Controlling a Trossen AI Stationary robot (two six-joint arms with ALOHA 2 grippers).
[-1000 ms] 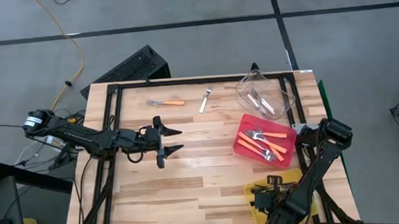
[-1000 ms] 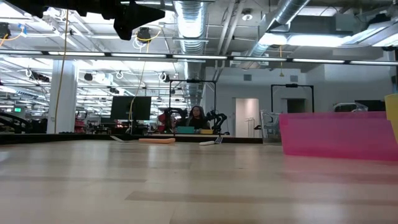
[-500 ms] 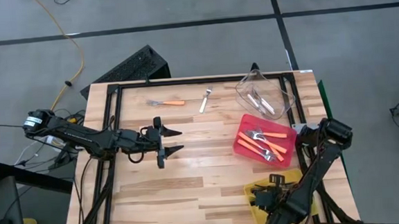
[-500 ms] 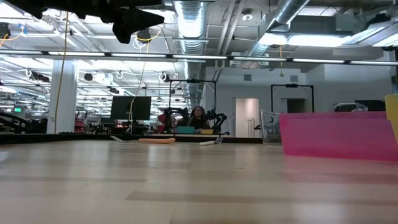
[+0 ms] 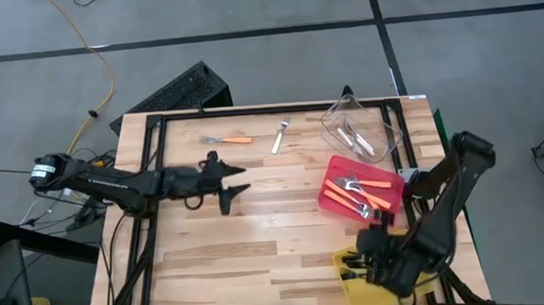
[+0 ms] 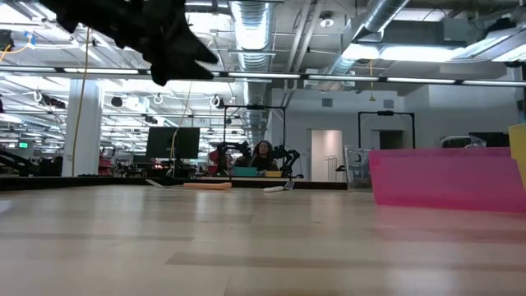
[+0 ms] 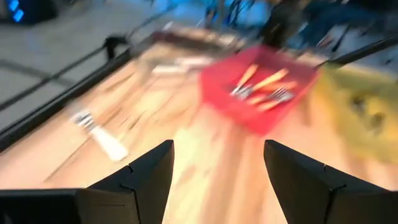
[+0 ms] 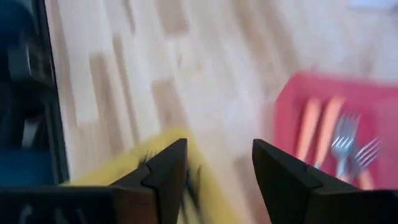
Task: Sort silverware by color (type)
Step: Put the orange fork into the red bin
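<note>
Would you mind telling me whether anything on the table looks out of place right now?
Two forks lie loose on the wooden table, outside any bin: an orange-handled fork and a pale silver fork near the far edge. Nothing looks spilled or damaged.

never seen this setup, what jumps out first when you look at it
The red bin at the table's right, holding orange-handled forks, catches the eye first. Next come two loose forks near the far edge: an orange-handled one and a pale one. The left end effector hangs open above mid-table; the right end effector, empty, is above the yellow bin.
</note>
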